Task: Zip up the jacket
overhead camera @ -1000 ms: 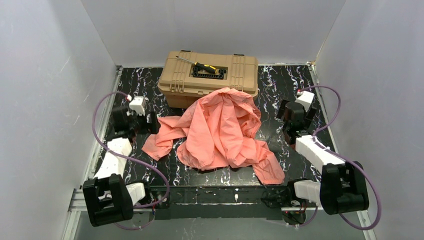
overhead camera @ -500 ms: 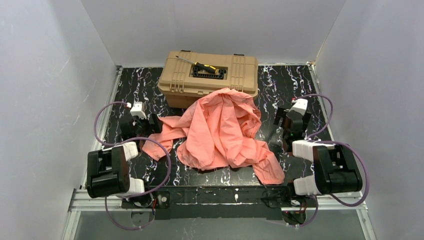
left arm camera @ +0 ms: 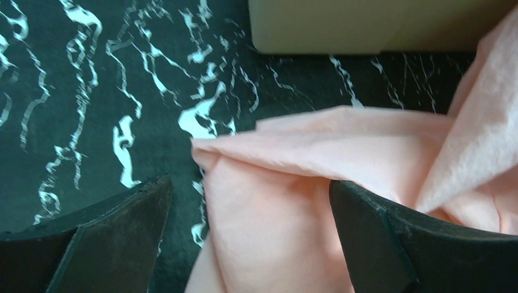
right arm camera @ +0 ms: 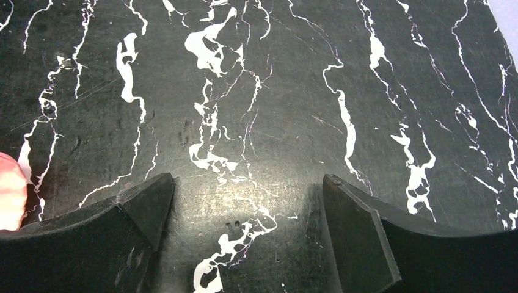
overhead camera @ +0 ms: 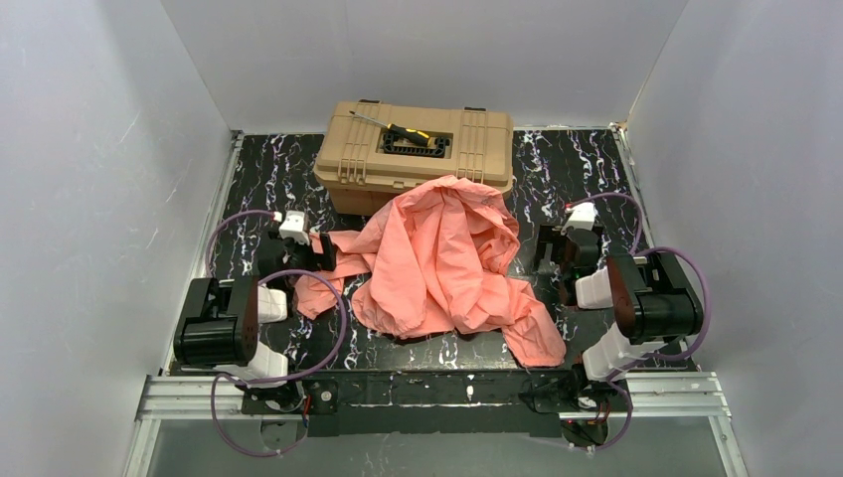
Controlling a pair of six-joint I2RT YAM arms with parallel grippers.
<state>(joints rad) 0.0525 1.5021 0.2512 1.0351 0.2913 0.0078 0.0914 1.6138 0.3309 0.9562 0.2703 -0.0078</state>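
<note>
The salmon jacket (overhead camera: 442, 263) lies crumpled, its top leaning on the tan toolbox (overhead camera: 418, 149). Its sleeve (left arm camera: 293, 159) runs leftward between the nearer left gripper (left arm camera: 249, 201)'s wide, empty jaws; the right gripper (right arm camera: 247, 201), equally wide and empty, hangs over the black marbled table (right arm camera: 366, 91) beside it

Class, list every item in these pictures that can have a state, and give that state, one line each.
jacket: crumpled heap, leaning on the toolbox; zipper not visible.
toolbox: lid shut, a tool lying on it.
left gripper: open, above a jacket fold.
right gripper: open, above bare table.
</note>
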